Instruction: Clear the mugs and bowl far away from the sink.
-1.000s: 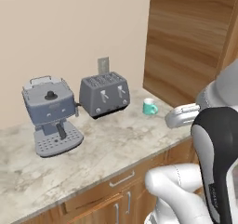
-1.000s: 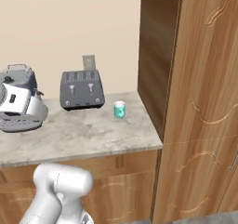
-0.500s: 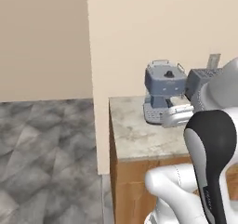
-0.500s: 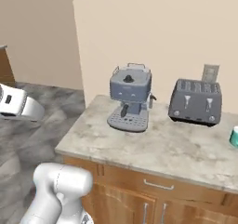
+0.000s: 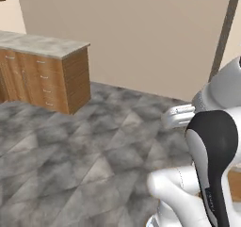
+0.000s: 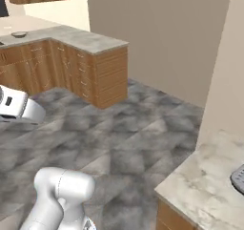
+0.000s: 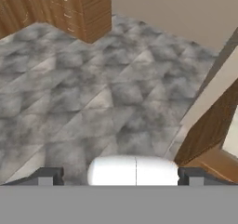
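The base has swung off the appliance counter toward open grey floor (image 5: pixel 84 146) and a far counter (image 6: pixel 90 40); gripper (image 7: pixel 121 176) spread wide, empty, in transit.

Open floor facing the robot.
Grey tiled floor (image 5: pixel 70 146) is lying bare; wooden cabinets (image 6: pixel 90 67) are standing beyond it, countertop corner (image 6: pixel 205 181) near right.

Both base cameras sit behind the arm, looking forward and down across the grey tiled floor (image 5: pixel 70 146) toward a wooden cabinet run (image 5: pixel 52 80) against the beige wall (image 5: pixel 141 33). The left one sees that cabinet's end from fairly far off; the right one sees the same run (image 6: pixel 90 67) turning a corner, plus a near marble surface (image 6: pixel 205 181) at lower right. The hand camera looks low along the floor (image 7: pixel 93 88) toward that cabinet's corner (image 7: pixel 88 14).
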Available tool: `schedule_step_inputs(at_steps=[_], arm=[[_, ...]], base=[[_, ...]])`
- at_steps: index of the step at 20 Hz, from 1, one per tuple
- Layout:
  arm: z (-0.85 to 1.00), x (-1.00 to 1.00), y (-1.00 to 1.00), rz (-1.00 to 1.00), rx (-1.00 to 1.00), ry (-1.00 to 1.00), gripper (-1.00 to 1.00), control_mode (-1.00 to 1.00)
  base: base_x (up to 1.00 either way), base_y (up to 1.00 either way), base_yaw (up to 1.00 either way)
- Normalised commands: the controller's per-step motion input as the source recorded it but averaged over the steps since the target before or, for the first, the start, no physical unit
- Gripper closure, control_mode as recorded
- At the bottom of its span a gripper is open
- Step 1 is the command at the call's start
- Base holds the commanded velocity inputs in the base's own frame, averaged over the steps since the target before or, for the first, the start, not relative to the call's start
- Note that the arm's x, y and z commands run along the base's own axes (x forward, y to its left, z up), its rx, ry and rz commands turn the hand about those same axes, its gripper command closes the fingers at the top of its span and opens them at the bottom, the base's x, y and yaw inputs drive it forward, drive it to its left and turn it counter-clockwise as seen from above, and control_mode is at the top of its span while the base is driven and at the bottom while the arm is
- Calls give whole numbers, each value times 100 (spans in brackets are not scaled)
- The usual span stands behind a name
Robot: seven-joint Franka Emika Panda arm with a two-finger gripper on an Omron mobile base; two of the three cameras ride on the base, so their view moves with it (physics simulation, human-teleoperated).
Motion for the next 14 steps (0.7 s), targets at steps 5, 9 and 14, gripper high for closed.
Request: schedule_step_inputs(at_steps=[5, 9, 14], arm=[[0, 0, 0, 0, 0, 0, -100, 100], [0, 0, 0, 0, 0, 0, -100, 100], [0, 0, 0, 0, 0, 0, -100, 100]], base=[[65, 100, 27], [100, 93, 3], [100, 61, 26]])
